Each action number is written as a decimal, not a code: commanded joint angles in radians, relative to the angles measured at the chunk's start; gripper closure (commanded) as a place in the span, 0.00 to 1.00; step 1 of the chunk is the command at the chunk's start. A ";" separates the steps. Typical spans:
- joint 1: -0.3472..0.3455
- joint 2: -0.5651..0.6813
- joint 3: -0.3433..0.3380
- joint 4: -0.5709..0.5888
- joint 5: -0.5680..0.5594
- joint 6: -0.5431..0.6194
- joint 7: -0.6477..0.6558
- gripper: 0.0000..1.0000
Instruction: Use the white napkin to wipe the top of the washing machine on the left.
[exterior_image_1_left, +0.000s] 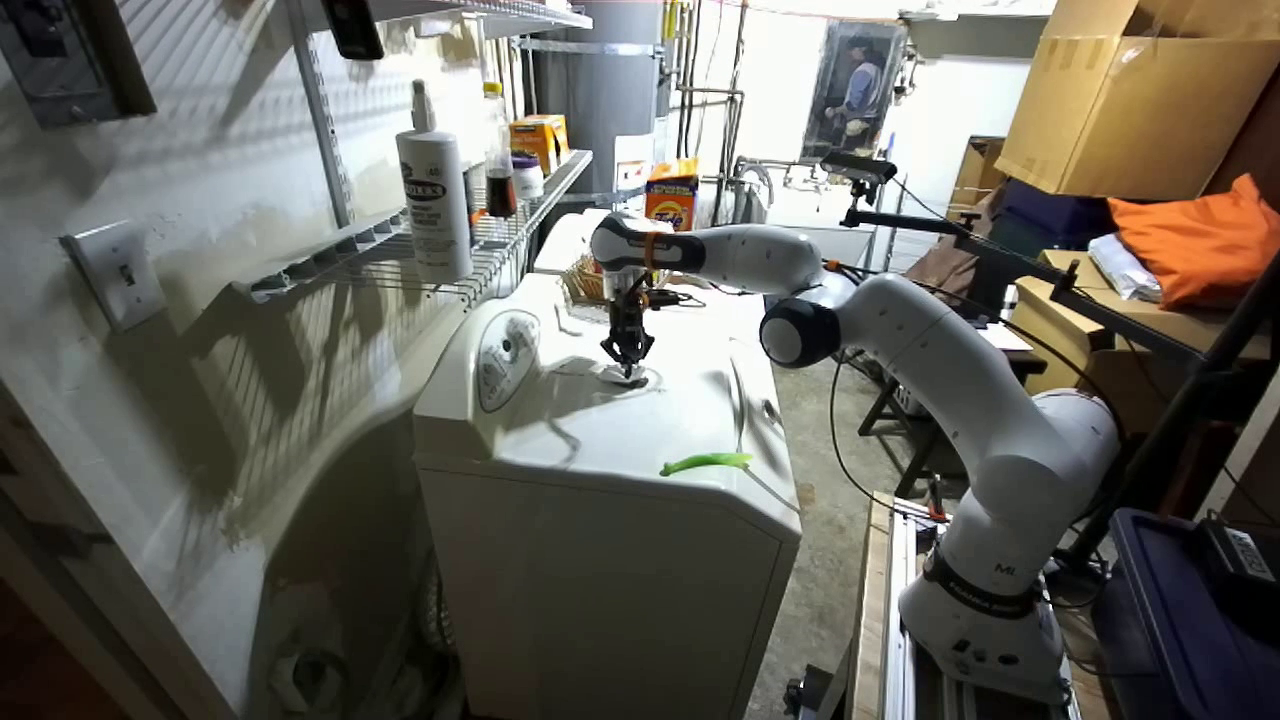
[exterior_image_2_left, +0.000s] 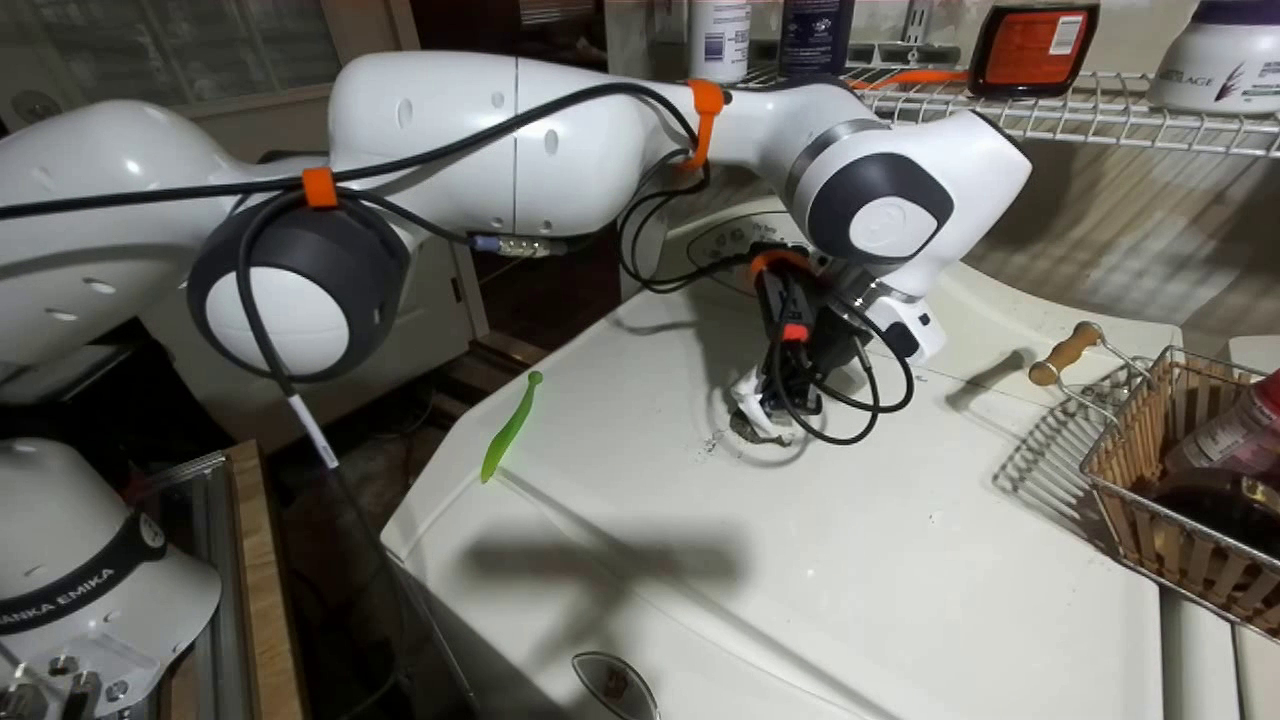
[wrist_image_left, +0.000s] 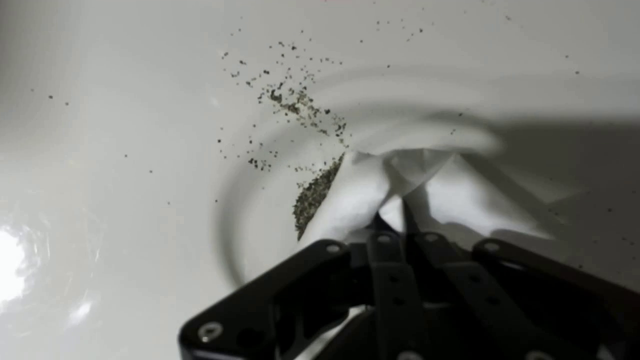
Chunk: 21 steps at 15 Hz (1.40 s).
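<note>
Cluttered utility room, in an exterior view: washing machine (exterior_image_1_left: 610, 570) as bench, green strip (exterior_image_1_left: 706, 462) near its edge | in an exterior view: wire basket (exterior_image_2_left: 1150, 520) by bench's end | wrist view: fingers (wrist_image_left: 392, 280) clenched on white napkin (wrist_image_left: 442, 195), overlapping dark granules (wrist_image_left: 307, 201); bench contact hard to judge

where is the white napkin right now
In the wrist view, the white napkin is right of centre, pinched in the gripper, with a dark granular pile on the machine top showing along its left edge.
</note>
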 joint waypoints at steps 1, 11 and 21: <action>0.042 0.045 -0.023 -0.001 -0.065 0.097 -0.109 0.99; 0.085 0.004 -0.016 0.003 -0.058 0.342 -0.160 0.99; 0.093 -0.002 0.064 0.007 -0.028 0.597 -0.235 0.99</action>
